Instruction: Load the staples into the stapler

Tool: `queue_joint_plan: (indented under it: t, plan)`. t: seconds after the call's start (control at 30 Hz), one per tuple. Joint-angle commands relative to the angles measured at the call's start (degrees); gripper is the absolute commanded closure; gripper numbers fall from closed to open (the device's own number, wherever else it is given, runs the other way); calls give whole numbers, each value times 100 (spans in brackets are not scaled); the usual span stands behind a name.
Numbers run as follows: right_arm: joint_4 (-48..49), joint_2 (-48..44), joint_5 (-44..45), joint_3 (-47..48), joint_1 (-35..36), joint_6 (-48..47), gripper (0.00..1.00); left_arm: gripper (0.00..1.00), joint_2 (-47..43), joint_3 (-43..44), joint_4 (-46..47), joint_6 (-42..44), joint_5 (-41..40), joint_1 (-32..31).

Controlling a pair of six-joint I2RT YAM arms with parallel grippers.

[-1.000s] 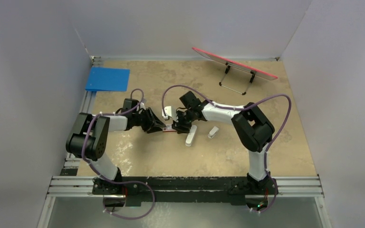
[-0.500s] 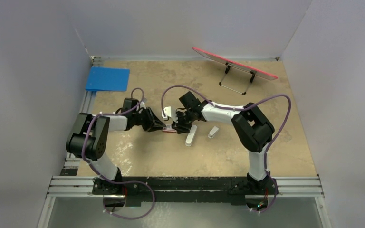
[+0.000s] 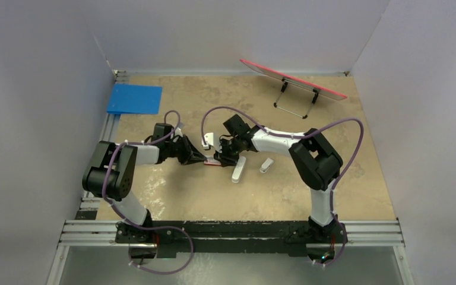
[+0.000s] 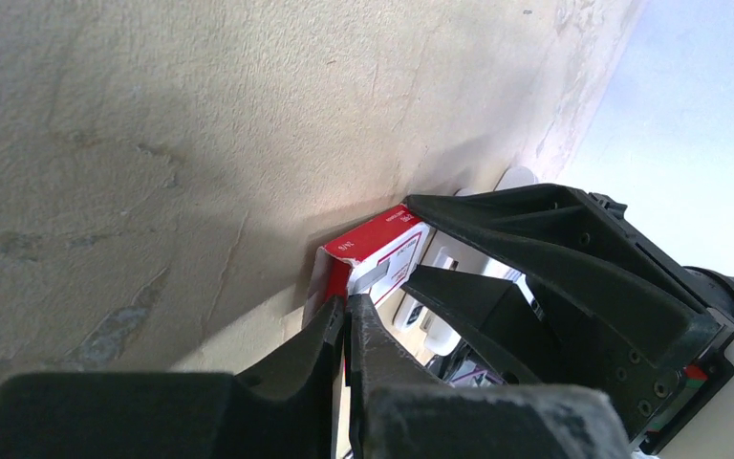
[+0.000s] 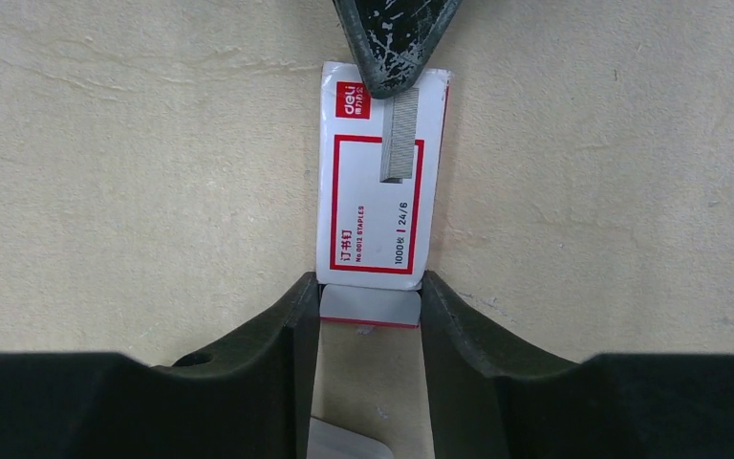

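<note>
Leftmost, the left arm folds up from its base to a raised elbow, and its forearm runs rightward, low over the table (image 3: 214, 202), toward the middle. The left gripper (image 3: 204, 160) points right with its two fingers pressed together, no gap showing in its wrist view. Its tip sits over the far end of the staple box (image 5: 373, 225). Whether it pinches anything there I cannot tell.

The box lies flat on the table between the two grippers, white face with a red frame upward, and it looks shut. At its near end a pale tab (image 5: 368, 308) sticks out a little. A grey staple strip (image 5: 397, 143) shows on the top face, running out from under the left tip. Whether it is a loose strip or only printed on the label is unclear, and no other staples can be seen.

To the right, the right arm rises to a high elbow. Its forearm reaches back leftward and the wrist tips down at the box. The right gripper (image 5: 368, 292) stands narrow, a finger against each side of the box's near end.

Just right of it the stapler (image 3: 238, 169) lies free on the table. A shorter white piece (image 3: 266, 165) lies near it, further right.
</note>
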Motion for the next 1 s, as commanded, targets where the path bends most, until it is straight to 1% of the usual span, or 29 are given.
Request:
queue_joint_plan:
  t: [0.0, 0.13, 0.33, 0.47, 0.57, 0.63, 0.73, 0.77, 0.83, 0.87, 0.9, 0.97]
  plan:
    - [-290, 149, 218, 7, 37, -57, 60, 100, 22, 26, 166, 146, -4, 66]
    - [-285, 112, 271, -9, 33, -89, 60, 100, 20, -54, 401, 354, -2, 74]
    - [-423, 85, 349, -40, 32, -244, 63, 100, -196, -164, 595, 669, -259, 141]
    - [-353, 71, 492, -78, 31, -256, 66, 100, -262, -331, 1058, 631, -61, 305]
    - [-352, 58, 515, -74, 37, -247, 68, 100, -326, -393, 1125, 645, -107, 373]
    - [-352, 38, 517, -71, 30, -242, 68, 100, -410, -467, 1228, 617, -98, 407]
    - [-350, 36, 493, -47, 32, -227, 67, 100, -351, -468, 1341, 608, 145, 404]
    - [-350, 47, 505, -37, 30, -219, 66, 97, -313, -474, 1385, 606, 232, 400]
    - [-359, 69, 499, -12, 36, -203, 63, 84, -245, -508, 1502, 529, 360, 379]
    - [-347, 83, 517, -3, 31, -195, 63, 80, -191, -500, 1529, 512, 406, 359]
    - [-342, 95, 523, 6, 30, -184, 62, 77, -128, -471, 1522, 508, 449, 339]
    - [-345, 118, 525, 23, 32, -153, 61, 76, 26, -406, 1475, 510, 540, 297]
